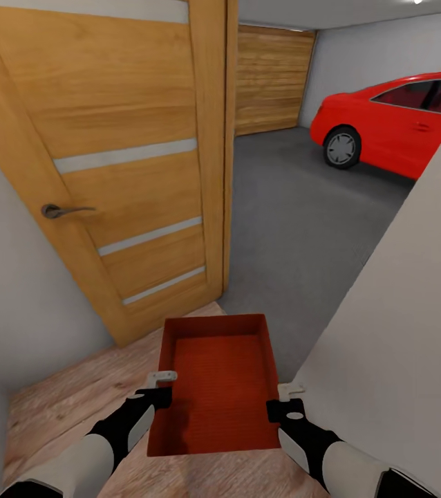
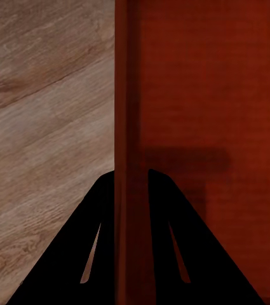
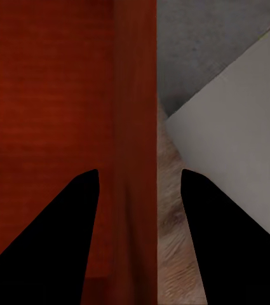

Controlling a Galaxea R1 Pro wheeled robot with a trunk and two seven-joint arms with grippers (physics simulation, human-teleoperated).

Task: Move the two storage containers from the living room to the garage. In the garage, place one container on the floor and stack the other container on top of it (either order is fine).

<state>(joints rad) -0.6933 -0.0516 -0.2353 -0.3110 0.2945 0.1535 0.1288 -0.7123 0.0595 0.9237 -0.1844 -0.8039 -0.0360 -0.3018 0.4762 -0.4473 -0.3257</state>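
One orange-red storage container [image 1: 220, 373] hangs just above the wood planks at the doorway, between my two arms. Its open top faces up and nothing lies in it. My left gripper [image 1: 158, 387] is shut on the container's left wall [image 2: 132, 95], with both fingers pressed against it. My right gripper [image 1: 287, 401] straddles the right wall [image 3: 135, 95], and a gap shows on each side of the wall, so it is open. The dark grey garage floor [image 1: 296, 221] begins right beyond the container.
An open wooden door [image 1: 124, 159] with a metal handle stands close on the left. A white wall [image 1: 400, 346] narrows the passage on the right. A red car [image 1: 400, 124] is parked at the far right, and a wooden panel door [image 1: 269, 76] closes the back.
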